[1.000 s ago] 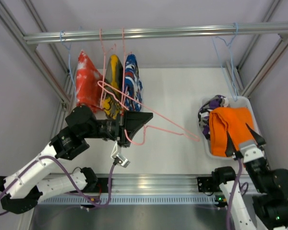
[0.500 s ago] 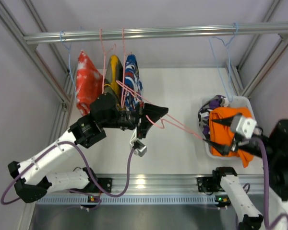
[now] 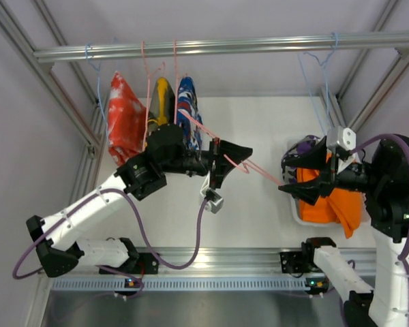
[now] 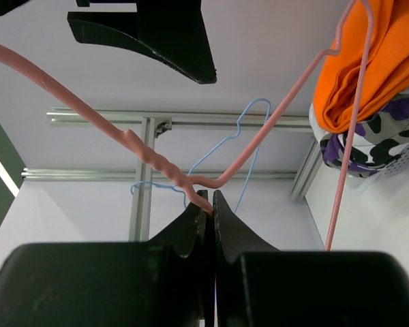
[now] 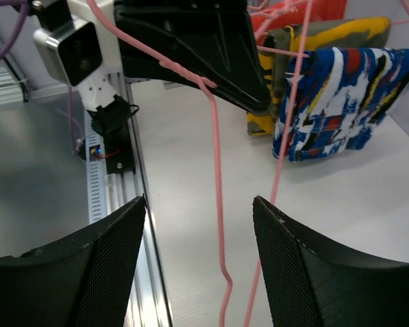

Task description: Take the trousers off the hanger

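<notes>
A bare pink hanger [image 3: 252,167] is held over the table by my left gripper [image 3: 232,158], which is shut on the twisted neck [image 4: 150,157] at its tips [image 4: 212,199]. The trousers lie in the white basket [image 3: 296,216] at the right: the orange pair [image 3: 337,204] on top, the camouflage pair [image 3: 301,146] under it. Both also show in the left wrist view, orange [image 4: 368,61] above camouflage [image 4: 382,136]. My right gripper [image 3: 284,176] is open and points left at the hanger's far end. The pink wire [image 5: 217,177] runs between its fingers [image 5: 199,204] without touching them.
On the top rail [image 3: 225,48] hang a red-and-white garment [image 3: 125,116], a yellow-and-dark one [image 3: 162,102] and a blue patterned one [image 3: 189,109]. An empty blue hanger [image 3: 320,88] hangs at the right above the basket. Frame posts stand at both sides.
My left arm has carried the pink hanger to the right. My right gripper has risen from the orange trousers in the basket and turned left to face the hanger's end.
</notes>
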### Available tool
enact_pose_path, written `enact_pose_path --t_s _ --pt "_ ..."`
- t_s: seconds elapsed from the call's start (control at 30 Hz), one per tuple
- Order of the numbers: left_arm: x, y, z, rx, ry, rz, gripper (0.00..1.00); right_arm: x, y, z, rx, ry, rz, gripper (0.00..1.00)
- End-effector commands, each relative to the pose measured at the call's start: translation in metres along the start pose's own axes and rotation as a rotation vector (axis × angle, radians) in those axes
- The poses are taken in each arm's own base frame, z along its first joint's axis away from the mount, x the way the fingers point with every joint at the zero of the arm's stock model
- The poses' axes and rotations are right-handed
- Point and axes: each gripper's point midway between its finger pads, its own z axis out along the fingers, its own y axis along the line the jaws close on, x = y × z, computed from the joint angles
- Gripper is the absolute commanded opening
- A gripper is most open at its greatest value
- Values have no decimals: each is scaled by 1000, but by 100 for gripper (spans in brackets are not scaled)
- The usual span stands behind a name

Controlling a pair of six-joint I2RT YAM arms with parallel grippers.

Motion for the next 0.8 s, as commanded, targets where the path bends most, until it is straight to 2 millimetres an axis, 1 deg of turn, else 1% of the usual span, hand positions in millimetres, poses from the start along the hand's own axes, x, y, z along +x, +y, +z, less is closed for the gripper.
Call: enact_pose_path --t_s 0.0,0.07,0.1,0.13,0.17,0.2,0.23,0.3,0.4,0.47,0.57,0.6,0.63,0.67,0.7,0.73,0.77 --pt "-7 32 8 -73 -62 52 0 -13 -2 14 -107 -19 -8 63" --pt "-4 33 14 -74 -74 56 0 -7 -6 19 -95 38 5 63" --pt "-2 33 17 -73 -77 55 0 -2 -1 29 -151 70 -2 63" --pt "-2 34 19 -72 -84 58 0 4 -8 33 -111 110 -7 62" --pt "1 31 24 -65 -87 54 0 8 -8 37 -119 129 -16 62" --pt "1 33 26 -69 -92 58 0 12 -9 43 -126 145 -11 61" --pt "2 34 27 -74 -94 61 0 16 -6 48 -142 159 -13 61" --pt "4 34 31 -72 -103 62 0 18 -5 58 -162 169 -24 61" --pt "2 34 35 -74 -115 68 0 23 -12 67 -154 190 -21 59" --pt "2 33 35 -71 -116 70 0 22 -13 70 -153 187 -16 58" --pt "2 33 35 -71 -116 71 0 19 -12 75 -168 175 -4 37" --pt "3 32 36 -72 -110 71 0 16 -11 76 -169 164 11 17" --pt "4 31 36 -73 -107 70 0 15 -9 77 -177 158 22 8" --pt "4 29 35 -70 -102 69 0 13 -9 76 -174 152 27 1" --pt "5 29 34 -74 -93 70 0 9 -6 73 -172 137 26 0" --pt "6 28 32 -76 -89 72 5 6 -6 72 -158 127 22 0" --pt "4 23 31 -68 -90 68 10 2 -5 69 -148 110 15 0"
